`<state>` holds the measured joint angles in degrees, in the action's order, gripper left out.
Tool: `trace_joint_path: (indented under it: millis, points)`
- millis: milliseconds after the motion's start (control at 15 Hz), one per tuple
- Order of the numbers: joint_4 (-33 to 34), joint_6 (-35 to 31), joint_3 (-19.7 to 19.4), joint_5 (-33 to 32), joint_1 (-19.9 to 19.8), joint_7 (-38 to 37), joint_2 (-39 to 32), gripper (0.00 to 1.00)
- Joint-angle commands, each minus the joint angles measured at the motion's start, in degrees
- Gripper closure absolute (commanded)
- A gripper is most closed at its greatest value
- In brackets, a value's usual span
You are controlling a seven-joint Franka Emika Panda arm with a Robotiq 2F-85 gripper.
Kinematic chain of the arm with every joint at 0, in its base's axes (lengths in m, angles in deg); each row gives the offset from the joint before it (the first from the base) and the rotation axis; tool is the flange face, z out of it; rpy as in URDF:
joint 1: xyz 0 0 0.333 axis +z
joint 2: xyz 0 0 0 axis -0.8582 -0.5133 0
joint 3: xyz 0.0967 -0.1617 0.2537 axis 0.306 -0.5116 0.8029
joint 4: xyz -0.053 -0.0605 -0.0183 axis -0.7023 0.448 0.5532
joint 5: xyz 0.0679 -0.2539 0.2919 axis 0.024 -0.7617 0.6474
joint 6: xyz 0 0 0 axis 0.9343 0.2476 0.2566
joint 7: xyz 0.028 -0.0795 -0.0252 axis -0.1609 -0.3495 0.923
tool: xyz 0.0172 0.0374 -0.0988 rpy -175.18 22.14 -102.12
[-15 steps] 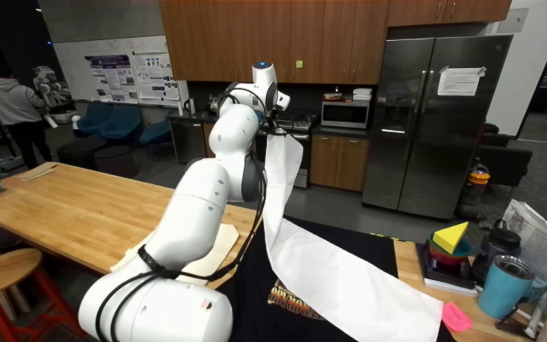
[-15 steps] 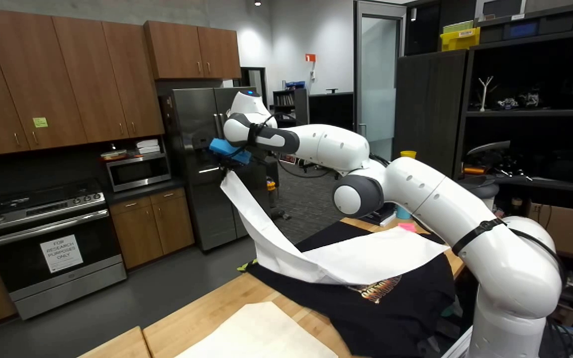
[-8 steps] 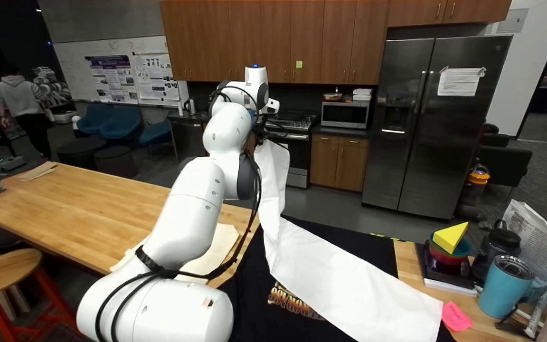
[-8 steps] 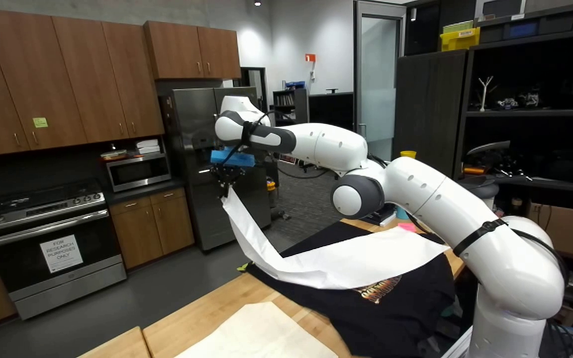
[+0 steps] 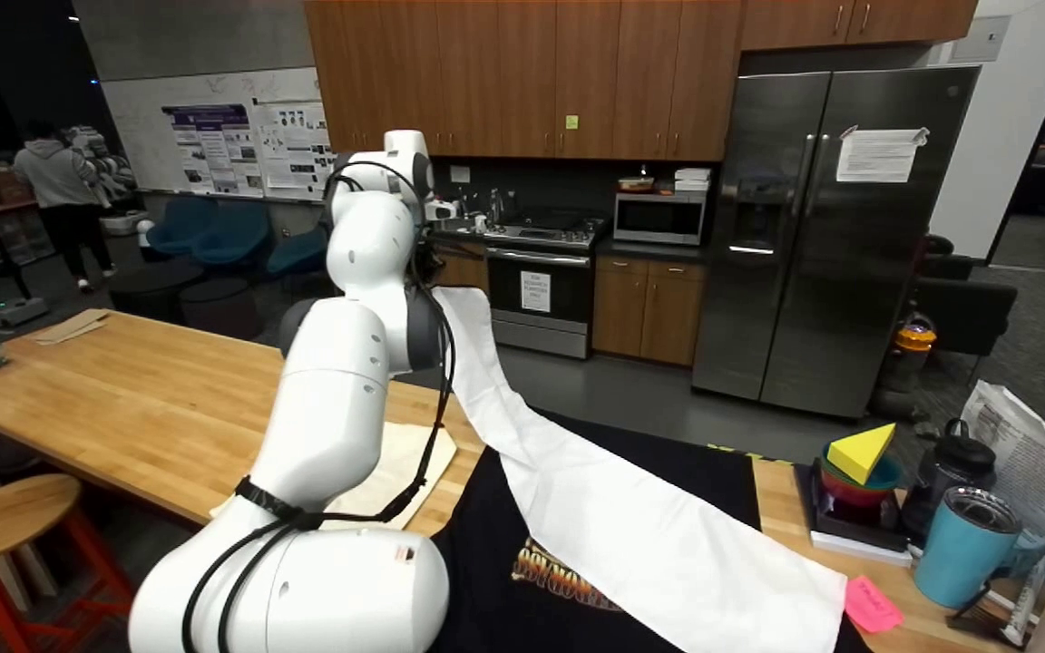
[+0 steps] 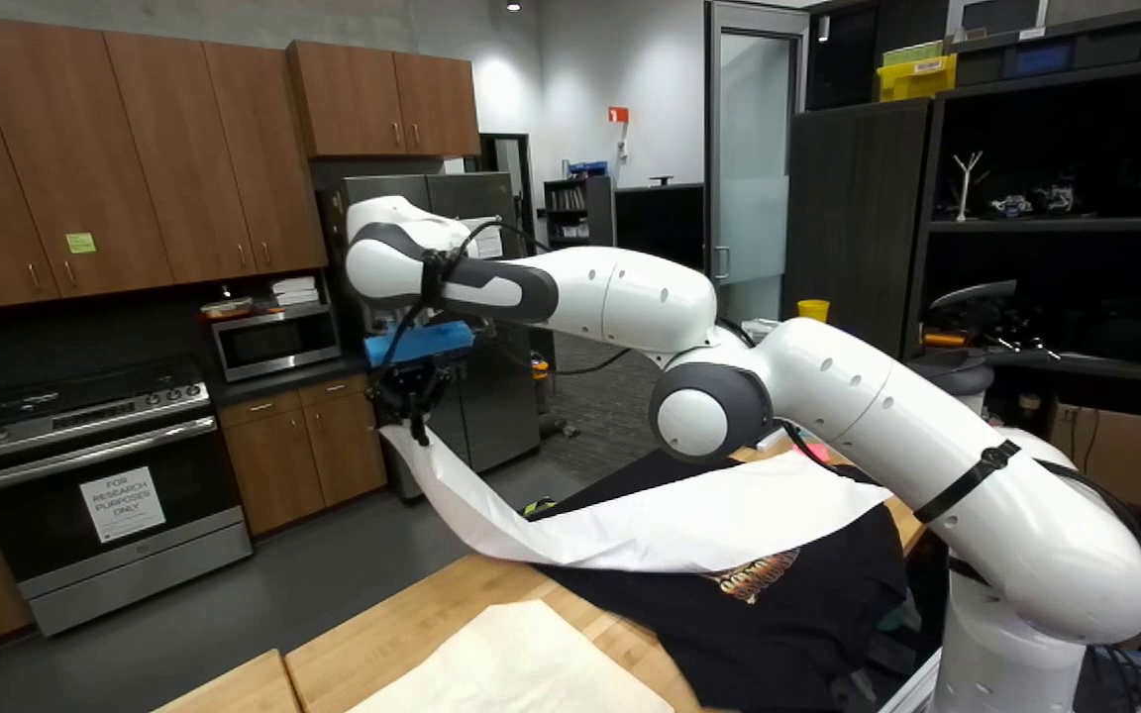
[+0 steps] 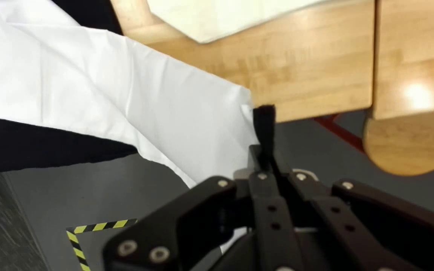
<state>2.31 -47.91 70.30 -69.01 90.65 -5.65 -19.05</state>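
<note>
Has one end of a long white fabric strip [image 6: 630, 535] lifted but unreleased at centre left of an exterior view, pinched by the black two-fingered metal gripper [image 7: 265, 116], and leaves the far stretch unlifted on a wide black printed cloth [image 6: 769, 634], right of centre.

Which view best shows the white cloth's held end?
The wrist view: close up, the closed gripper pinches the white cloth near its end. Both exterior views show more of its length, but the held end small and distant.
</note>
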Motion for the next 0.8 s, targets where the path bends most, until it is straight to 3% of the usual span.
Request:
trace_joint_path:
  millis: [0, 467, 733]
  points:
    - [-1.68, 5.43, -0.72, -2.32, 7.42, 3.37, 1.66, 0.99]
    - [0.65, 19.39, -4.21, -9.14, 27.18, 1.23, -2.83, 0.99]
    - [1.30, 29.03, -9.23, -15.50, 33.41, 3.76, -5.70, 0.99]
